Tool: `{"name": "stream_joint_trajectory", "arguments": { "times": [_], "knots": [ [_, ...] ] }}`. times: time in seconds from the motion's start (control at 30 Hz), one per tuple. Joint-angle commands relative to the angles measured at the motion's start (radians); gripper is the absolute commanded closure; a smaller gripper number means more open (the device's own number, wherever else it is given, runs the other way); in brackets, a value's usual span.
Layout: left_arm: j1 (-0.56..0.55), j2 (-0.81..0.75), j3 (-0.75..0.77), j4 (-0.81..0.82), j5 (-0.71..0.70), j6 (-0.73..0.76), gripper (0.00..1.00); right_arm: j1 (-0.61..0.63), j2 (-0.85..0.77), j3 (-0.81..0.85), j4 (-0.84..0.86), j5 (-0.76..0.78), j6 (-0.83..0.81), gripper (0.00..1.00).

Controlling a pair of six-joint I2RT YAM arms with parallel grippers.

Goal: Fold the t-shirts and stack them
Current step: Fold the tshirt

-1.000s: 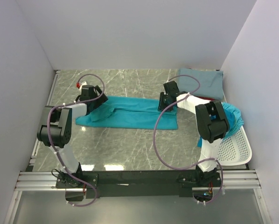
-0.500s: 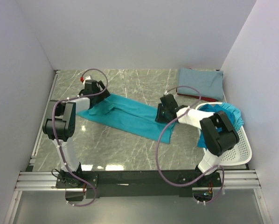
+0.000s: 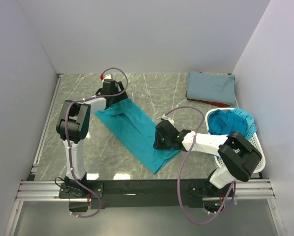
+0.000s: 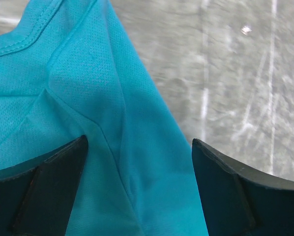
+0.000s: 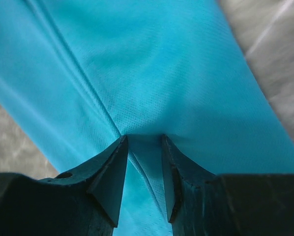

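Spanning bench (image 3: 112,160): teal mesh-knit t-shirt (image 3: 134,130), long creased diagonal strip, frame centre.
Left tool (image 4: 139,147): spread apart over its upper-left end.
Right tool (image 5: 143,140): part open, pressing on the cloth near its lower-right hem.
Open room: marbled stone shows lower left.

place: robot lab cell | white walls (image 3: 137,34), aluminium rail (image 3: 39,189) (marbled tabletop (image 3: 152,88))
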Motion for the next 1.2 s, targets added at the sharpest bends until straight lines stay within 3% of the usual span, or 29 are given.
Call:
{"name": "stream_joint_trajectory", "arguments": {
  "times": [0.0,0.3,0.87,1.17],
  "knots": [
    [-0.039,0.033,0.035,-0.039,0.038,0.041,0.07,0.069,-0.013,-0.043,-0.024,-0.023,0.053,0.59],
    [-0.099,0.099,0.118,0.018,0.162,0.055,0.08,0.191,0.087,0.038,0.078,-0.103,0.027,0.59],
    [-0.144,0.255,0.357,0.019,0.334,0.097,0.08,0.231,0.121,0.080,0.185,-0.156,0.010,0.59],
    [-0.162,0.178,0.443,-0.002,0.330,0.133,0.07,0.261,0.006,0.112,0.116,-0.077,-0.070,0.57]
  ]
}}
